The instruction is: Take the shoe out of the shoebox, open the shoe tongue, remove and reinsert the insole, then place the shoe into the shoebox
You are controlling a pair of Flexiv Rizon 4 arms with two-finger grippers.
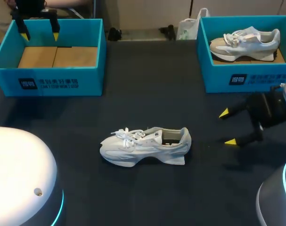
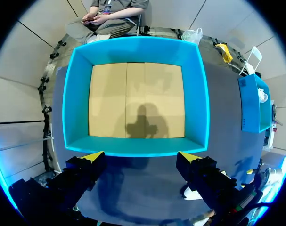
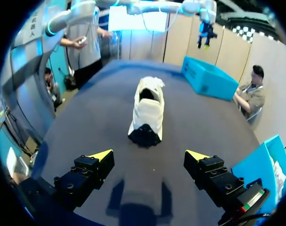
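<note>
- 2 blue shoeboxes without lids stand at the far corners of a dark table (image 1: 147, 84), 1 at the left and 1 at the right.
- The left shoebox (image 1: 48, 84) holds nothing but its bare brown cardboard floor (image 2: 133, 99).
- The right shoebox (image 1: 246, 77) holds a second shoe (image 1: 244, 43), pale with white laces, resting on its sole.
- 1 white shoe (image 1: 145, 146), the one being handled, sits upright on its sole near the middle of the table. It is well apart from both boxes, its toe points to the left side of the table and its heel to the right. Its laces are tied, and the dark opening behind the tongue faces up.
- The left gripper (image 1: 39, 29) hangs above the near wall of the left shoebox. Its 2 yellow-tipped fingers are spread wide and hold nothing. In its own wrist view, the box's near wall (image 2: 138, 153) runs between the fingertips and the box's floor lies ahead.
- The right gripper (image 1: 227, 127) is low over the table, to the right of the white shoe and in front of the right shoebox. Its fingers are spread apart and empty, with the yellow tips pointing toward the shoe's heel.
- In the right wrist view, the shoe (image 3: 146, 110) lies ahead of the gripper (image 3: 150, 155) with its dark heel nearest. It is clear of both fingers and touches neither.
</note>
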